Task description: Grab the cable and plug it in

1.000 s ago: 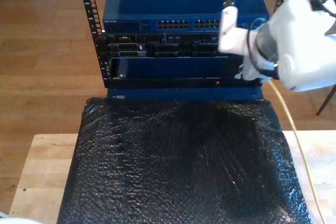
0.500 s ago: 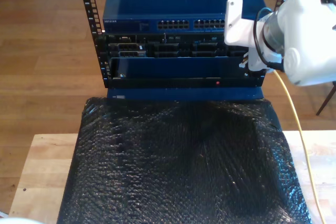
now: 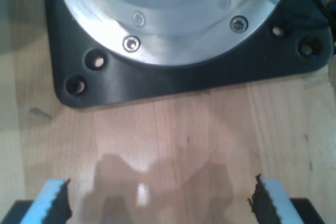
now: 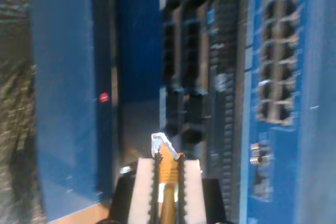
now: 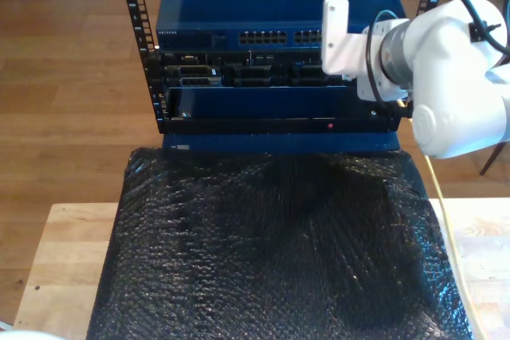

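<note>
Wooden tabletop lies under my first gripper (image 3: pixel 157 203), whose jaws stand wide apart and empty beside a black base plate (image 3: pixel 173 80). My second gripper (image 4: pixel 167 182) pinches the cable (image 4: pixel 168 205) just behind its clear plug (image 4: pixel 164 143). The cable's long axis runs straight out between the pads, plug leading. Ahead of the plug sits the blue rack (image 5: pixel 271 69), its dark ports (image 4: pixel 189 114) close in front. My second gripper is the nearer one.

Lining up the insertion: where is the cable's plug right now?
The plug is pinched in my second gripper, just short of the dark ports on the rack, at the exterior view's right.
</note>
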`<state>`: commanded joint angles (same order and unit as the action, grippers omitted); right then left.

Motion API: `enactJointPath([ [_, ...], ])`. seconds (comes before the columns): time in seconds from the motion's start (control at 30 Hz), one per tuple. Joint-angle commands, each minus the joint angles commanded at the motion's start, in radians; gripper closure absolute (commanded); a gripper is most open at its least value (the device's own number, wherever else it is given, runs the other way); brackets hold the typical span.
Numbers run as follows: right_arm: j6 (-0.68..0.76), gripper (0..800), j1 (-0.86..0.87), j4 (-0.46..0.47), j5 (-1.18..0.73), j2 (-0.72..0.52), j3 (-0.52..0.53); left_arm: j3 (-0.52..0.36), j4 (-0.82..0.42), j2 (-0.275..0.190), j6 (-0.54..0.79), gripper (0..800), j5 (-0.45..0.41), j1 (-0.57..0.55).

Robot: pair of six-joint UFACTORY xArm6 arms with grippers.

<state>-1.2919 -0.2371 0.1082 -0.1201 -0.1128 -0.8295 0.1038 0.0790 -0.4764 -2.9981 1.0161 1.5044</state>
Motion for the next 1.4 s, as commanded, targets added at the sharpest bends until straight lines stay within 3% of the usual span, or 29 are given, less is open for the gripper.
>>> enactJointPath([
  [0.27, -0.003, 800, -0.026, 0.048, 0.169, -0.058, 0.123, 0.000, 0.000, 0.000, 0.000, 0, 0.000, 0.000],
  [0.5, -0.023, 800, -0.031, 0.229, 0.265, -0.054, 0.178, 0.000, 0.000, 0.000, 0.000, 0, 0.000, 0.000],
  [1.07, -0.025, 800, -0.035, 0.232, 0.319, -0.043, 0.176, 0.000, 0.000, 0.000, 0.000, 0, 0.000, 0.000],
  [1.4, -0.021, 800, -0.032, 0.224, 0.479, 0.072, 0.120, 0.000, 0.000, 0.000, 0.000, 0, 0.000, 0.000],
])
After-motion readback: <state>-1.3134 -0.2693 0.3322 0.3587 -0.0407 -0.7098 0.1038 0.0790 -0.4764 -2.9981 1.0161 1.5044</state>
